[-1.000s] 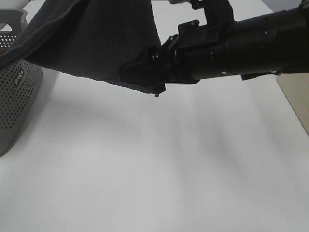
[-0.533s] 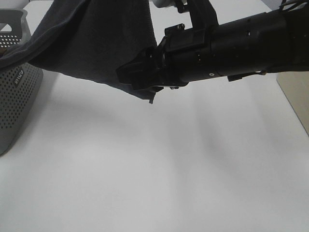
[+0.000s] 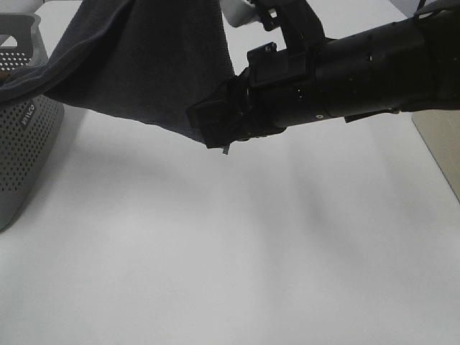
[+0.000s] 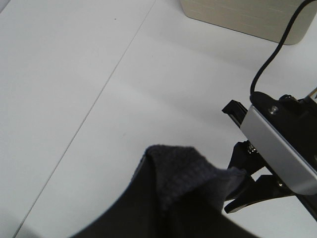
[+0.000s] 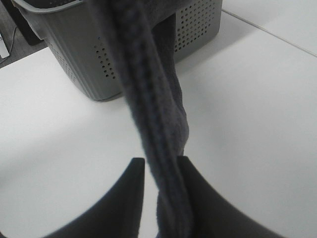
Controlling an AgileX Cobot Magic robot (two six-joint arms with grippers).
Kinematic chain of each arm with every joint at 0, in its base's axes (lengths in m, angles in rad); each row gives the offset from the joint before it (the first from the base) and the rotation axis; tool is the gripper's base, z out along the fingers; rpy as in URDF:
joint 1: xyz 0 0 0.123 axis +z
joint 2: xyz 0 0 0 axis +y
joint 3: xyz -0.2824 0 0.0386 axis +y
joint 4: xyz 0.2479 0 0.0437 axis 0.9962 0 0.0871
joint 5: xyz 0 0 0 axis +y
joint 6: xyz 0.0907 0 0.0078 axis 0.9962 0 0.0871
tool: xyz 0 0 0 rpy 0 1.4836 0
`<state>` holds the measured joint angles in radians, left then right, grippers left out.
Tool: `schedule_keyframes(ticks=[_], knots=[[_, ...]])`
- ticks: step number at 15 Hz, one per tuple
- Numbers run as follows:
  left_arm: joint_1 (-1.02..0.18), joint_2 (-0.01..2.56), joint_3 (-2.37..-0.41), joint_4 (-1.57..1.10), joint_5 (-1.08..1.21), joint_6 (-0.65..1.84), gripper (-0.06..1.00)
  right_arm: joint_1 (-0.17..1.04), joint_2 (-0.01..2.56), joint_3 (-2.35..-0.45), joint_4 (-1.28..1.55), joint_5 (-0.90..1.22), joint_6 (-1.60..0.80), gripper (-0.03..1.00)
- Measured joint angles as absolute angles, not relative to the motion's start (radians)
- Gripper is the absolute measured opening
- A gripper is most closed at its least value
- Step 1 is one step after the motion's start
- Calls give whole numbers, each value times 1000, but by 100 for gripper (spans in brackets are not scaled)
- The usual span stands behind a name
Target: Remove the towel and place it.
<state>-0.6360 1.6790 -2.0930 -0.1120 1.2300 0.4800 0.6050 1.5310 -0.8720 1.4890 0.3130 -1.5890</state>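
Right wrist view has the right hand [image 5: 161,167] pressed together on the towel [image 5: 148,99]. Its two dark fingers [image 5: 130,178] pinch the thick hemmed edge, which runs as a taut rope from the grip back towards the basket [image 5: 74,64].

From the exterior high view, that right hand [image 3: 215,128] hangs above the bench [image 3: 251,251], well away from the basket [image 3: 21,144], gripping the lowest corner of the towel [image 3: 144,65]. From the corner the cloth spreads as a broad sheet sloping up and back towards the basket, none of it touching the bench.

In the left wrist view a folded corner of the towel [image 4: 183,168] bunches at the left hand. That hand grips it, the fingers shut on the cloth.

As for progress, the removal looks mostly done but not finished. The far end of the cloth lies over the basket's rim and partly inside it. What appears left is drawing that end clear of the basket, then lowering the towel onto the bench away from the basket and letting go.
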Motion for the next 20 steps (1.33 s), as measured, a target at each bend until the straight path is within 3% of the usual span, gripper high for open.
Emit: schedule_keyframes(ticks=[3,6,9,13,20], knots=[[-636,1679,-2093,-100,1230,480,0,605,1531,-872,1433,313,-1550,1],[-636,1679,-2093,-77,1230,480,0,605,1531,-872,1281,333,-1383,1],[-636,1684,-2093,-13,1231,481,0,605,1531,-1016,712,533,-786,1],[-636,1698,-2093,0,1231,517,0,605,1531,-1291,256,818,-260,1],[-637,1698,-2093,138,1132,536,0,605,1531,-1637,-125,1048,8,1]])
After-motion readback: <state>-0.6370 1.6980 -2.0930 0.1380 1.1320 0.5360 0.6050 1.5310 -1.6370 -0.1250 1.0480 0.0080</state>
